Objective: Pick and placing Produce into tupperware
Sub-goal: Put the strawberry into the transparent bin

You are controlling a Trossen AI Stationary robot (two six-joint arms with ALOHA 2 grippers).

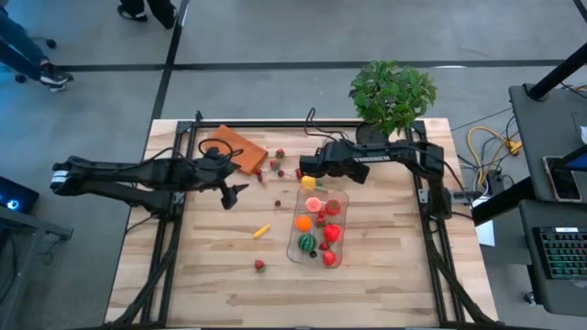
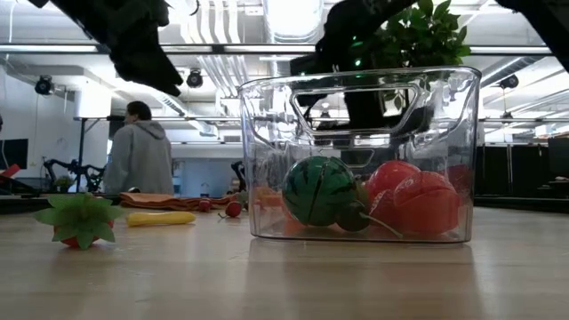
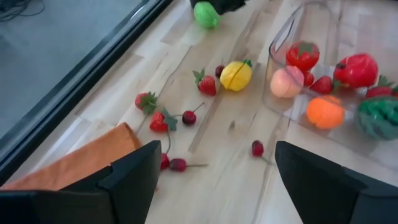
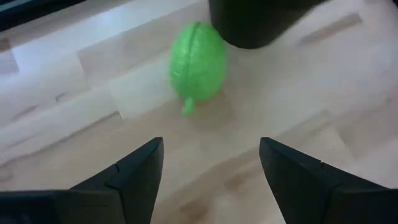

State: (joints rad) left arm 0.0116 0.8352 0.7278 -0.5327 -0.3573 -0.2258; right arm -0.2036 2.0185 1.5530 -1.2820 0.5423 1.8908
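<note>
While L tool gapes, R tool maybe over green veg

a lab: exposed ceiling ducts, keyboard beside the rig

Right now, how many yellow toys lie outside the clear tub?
2: a round yellow lemon beside clear plastic tub's plant-side end; a long yellow piece toward left arm. None apparently hidden.

My overhead camera looks straight down; my low one sits level, close against the tupperware, which both share.
</note>
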